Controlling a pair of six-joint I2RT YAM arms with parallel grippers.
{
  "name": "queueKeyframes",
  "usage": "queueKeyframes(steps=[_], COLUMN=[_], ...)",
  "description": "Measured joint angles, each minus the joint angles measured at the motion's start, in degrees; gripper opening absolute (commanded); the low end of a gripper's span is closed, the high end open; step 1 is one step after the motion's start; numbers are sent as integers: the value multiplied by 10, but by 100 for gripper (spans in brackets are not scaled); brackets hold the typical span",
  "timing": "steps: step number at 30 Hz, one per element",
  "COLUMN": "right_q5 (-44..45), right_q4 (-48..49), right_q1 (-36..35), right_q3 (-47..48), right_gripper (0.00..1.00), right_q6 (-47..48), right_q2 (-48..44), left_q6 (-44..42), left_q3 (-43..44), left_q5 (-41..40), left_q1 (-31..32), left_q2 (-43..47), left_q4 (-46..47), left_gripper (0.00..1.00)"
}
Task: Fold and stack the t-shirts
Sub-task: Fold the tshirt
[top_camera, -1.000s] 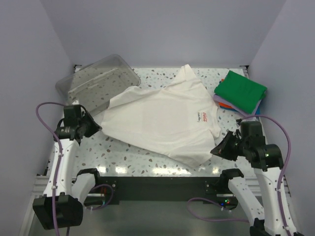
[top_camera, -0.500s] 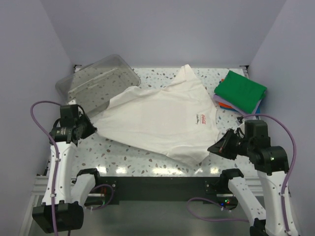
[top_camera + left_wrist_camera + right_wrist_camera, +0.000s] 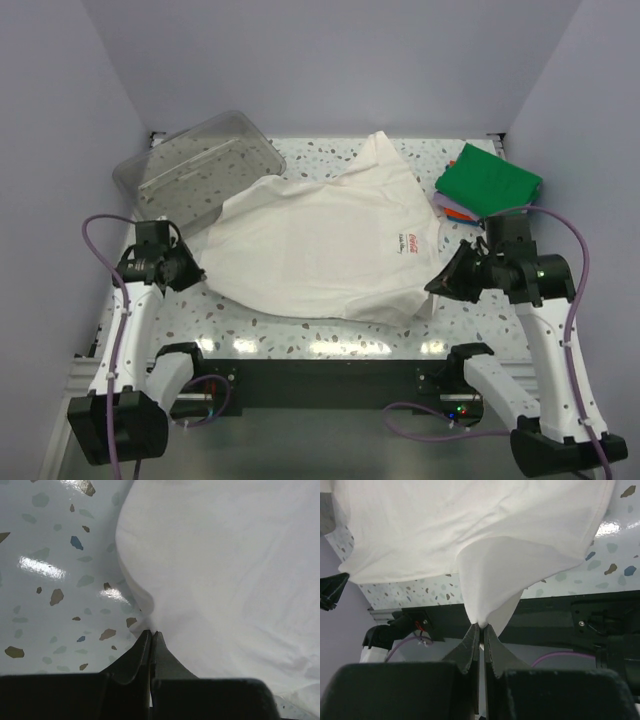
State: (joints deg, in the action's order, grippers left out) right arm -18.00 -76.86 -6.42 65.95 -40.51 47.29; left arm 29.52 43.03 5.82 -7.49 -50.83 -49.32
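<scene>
- A cream-white cloth t-shirt (image 3: pixel 320 250) lies spread across the middle of the speckled white table (image 3: pixel 250 315).
- A clear rectangular plastic tub (image 3: pixel 195 165) sits behind its left end.
- A green-topped stack of folded cloth t-shirts (image 3: pixel 490 185) lies at the far right, beside it.

Tub (image 3: pixel 195 170) far left, folded shirts (image 3: pixel 488 186) far right, white shirt (image 3: pixel 320 250) centre, front tabletop (image 3: pixel 232 306) bare

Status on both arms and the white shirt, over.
Left gripper and right gripper each shut on the cream-white cloth t-shirt, at its near corners. Shirt unfolded. Clear plastic tub beside the hem.
</scene>
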Motion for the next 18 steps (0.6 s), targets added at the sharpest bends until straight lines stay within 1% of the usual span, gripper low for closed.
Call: queueKeyframes(steps=[5,11,14,18], right_q5=[28,53,68,94], right_q4=[9,66,90,105], right_q1=[0,0,0,1], right_q3=[0,0,5,47], right_gripper=[0,0,0,0], right_q6=[1,11,25,50], right_q2=[47,114,155,220], left_q6=[1,-1,-2,-3], left_q3=[-9,-6,9,43], left_q5=[15,30,34,34], left_q1=[0,0,0,0], left_q2=[-42,-119,-154,-190], left_q4=[42,98,118,143], left_gripper=[0,0,0,0])
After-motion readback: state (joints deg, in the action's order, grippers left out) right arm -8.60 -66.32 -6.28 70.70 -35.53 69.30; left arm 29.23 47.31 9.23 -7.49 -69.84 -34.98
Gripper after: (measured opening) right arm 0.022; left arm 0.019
